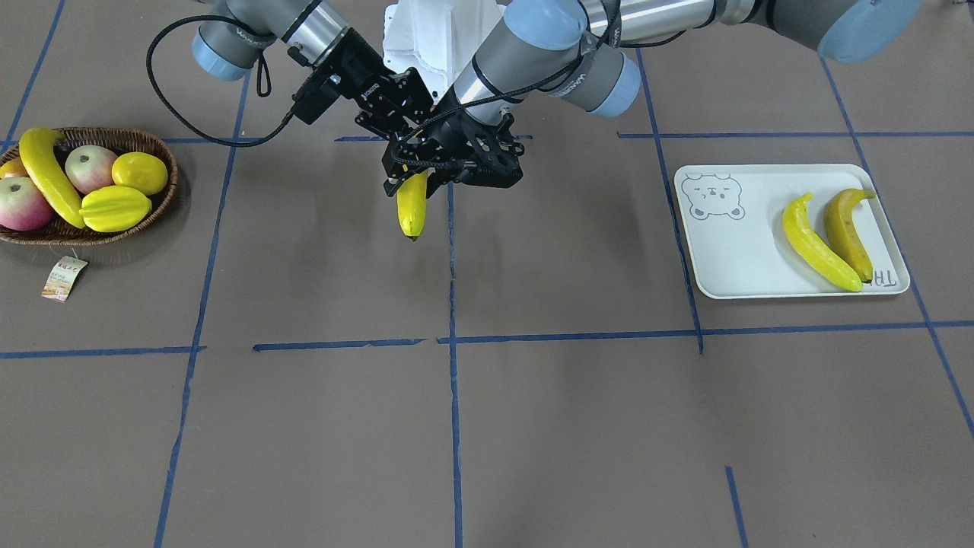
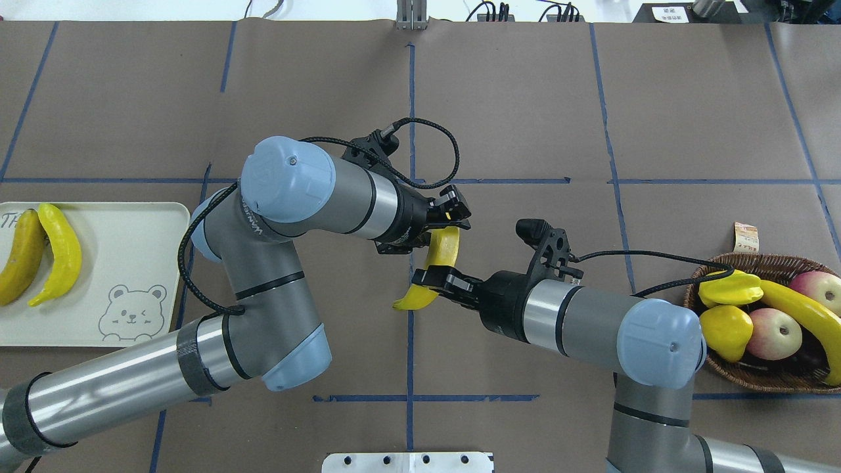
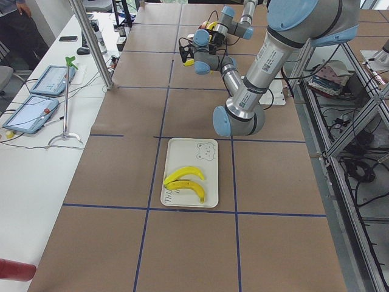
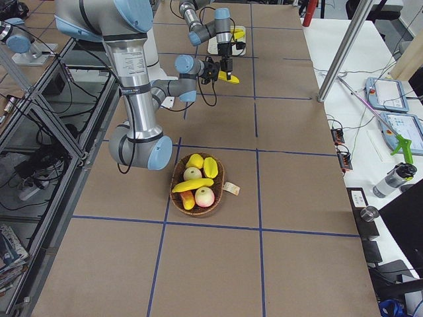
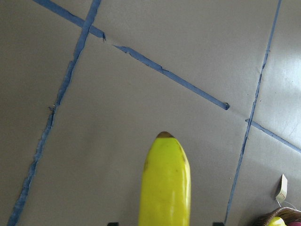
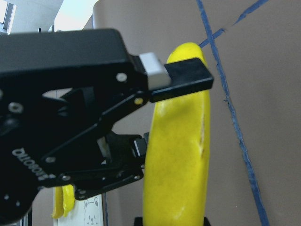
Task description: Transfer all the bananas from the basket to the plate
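A yellow banana (image 2: 445,248) hangs above the table's centre, between both arms. My right gripper (image 2: 433,281) is shut on its upper part. My left gripper (image 2: 441,230) straddles its far end; one of its fingers (image 6: 188,75) lies across the banana, and the left wrist view shows gaps either side, so it reads as open. One banana (image 1: 49,179) lies in the wicker basket (image 1: 172,164) on my right. The white bear plate (image 1: 730,251) on my left holds a yellow banana (image 1: 818,243) and a darker one (image 1: 846,228).
The basket also holds two apples (image 1: 90,167), a ridged starfruit (image 1: 114,209) and a round lemon-like fruit (image 1: 141,173). Its paper tag (image 1: 65,278) lies on the table. Blue tape lines (image 1: 453,342) cross the brown tabletop.
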`<state>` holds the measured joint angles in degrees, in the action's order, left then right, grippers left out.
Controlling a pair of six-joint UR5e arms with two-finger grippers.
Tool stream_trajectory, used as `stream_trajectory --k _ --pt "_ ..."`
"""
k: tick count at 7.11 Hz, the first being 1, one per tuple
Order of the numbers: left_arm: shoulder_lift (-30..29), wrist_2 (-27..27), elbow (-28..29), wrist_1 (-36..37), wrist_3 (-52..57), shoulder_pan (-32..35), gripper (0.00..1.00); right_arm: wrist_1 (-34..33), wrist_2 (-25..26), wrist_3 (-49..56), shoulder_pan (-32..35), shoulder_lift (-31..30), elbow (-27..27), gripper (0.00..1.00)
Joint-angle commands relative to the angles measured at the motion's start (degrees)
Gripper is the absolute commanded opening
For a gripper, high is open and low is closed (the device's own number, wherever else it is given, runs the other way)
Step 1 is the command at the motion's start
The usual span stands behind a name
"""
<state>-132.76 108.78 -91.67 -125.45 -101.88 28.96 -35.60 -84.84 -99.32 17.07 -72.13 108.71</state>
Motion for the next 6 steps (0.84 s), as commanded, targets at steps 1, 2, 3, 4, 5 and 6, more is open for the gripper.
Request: stream_trajectory --k 1,2,3,4,5,6 --pt "0.0 -0.1 0.0 0.0 -0.1 0.0 0.51 0.0 0.0 0.0 0.0 0.0 0.0 0.06" --pt "0.0 -0.1 0.0 0.0 -0.1 0.0 0.45 0.0 0.0 0.0 0.0 0.0 0.0 0.06" --pt "0.1 0.0 0.0 0.0 -0.1 0.0 0.45 0.1 0.0 0.0 0.0 0.1 0.1 0.06" --pt "0.1 -0.1 0.0 0.0 -0.1 0.0 0.43 0.0 0.0 0.0 0.0 0.0 0.3 0.06" --pt "0.1 0.0 0.0 0.0 0.0 -0.2 0.37 0.0 0.0 0.0 0.0 0.0 0.4 0.07" --pt "0.1 -0.1 0.0 0.0 0.0 -0.2 0.21 0.1 -0.2 0.1 0.0 0.1 0.4 0.24"
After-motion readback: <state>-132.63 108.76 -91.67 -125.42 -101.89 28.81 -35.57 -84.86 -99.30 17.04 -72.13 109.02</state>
